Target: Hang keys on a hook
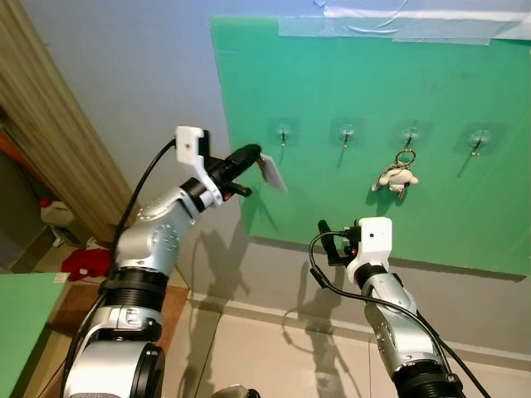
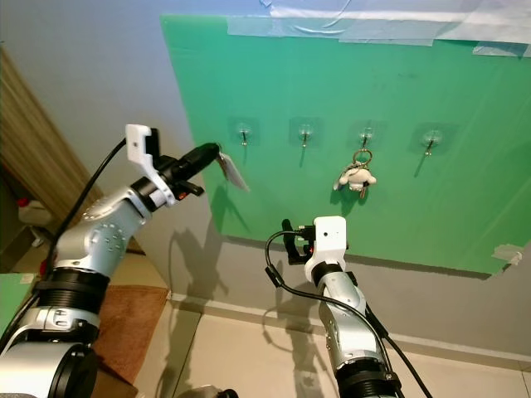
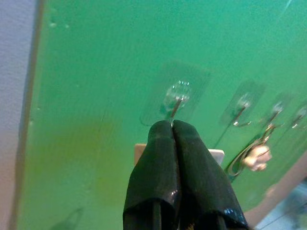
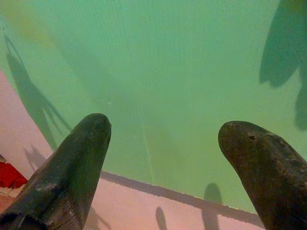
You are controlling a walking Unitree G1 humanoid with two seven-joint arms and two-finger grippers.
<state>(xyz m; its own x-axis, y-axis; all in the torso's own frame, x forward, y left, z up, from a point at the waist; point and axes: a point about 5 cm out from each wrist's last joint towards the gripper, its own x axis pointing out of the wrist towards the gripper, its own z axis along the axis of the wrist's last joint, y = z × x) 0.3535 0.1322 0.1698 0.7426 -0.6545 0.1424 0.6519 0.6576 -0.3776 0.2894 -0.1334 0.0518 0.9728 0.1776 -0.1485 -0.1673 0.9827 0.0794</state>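
Reaching up toward the left edge of the green board (image 1: 373, 224), the left gripper (image 1: 255, 155) has its two fingers pressed together on a small white tag (image 1: 272, 171), which hangs from the fingertips just below and left of the first hook (image 1: 283, 134). In the left wrist view the closed fingers (image 3: 177, 163) point almost straight at that hook (image 3: 175, 98), with the tag's pale edge (image 3: 217, 155) peeping out behind them; the keys or ring themselves cannot be made out, so the tag is all that can be seen of the load. Four clear hooks run in a row across the upper part of the board. The first and the second hook (image 1: 347, 133) are bare, the third hook (image 1: 407, 136) already carries a ring with a small white plush charm (image 1: 397, 177), and the fourth hook (image 1: 477, 143) near the right edge is bare too. Lower down, near the board's bottom edge, the right gripper (image 4: 160, 139) hangs with its fingers wide apart and nothing between them, facing plain green. As for progress, the carrying looks done and the approach nearly so: the tag is near the first hook but not on it. What seems left is to lift the loop over the hook's tip, let it settle, and release.
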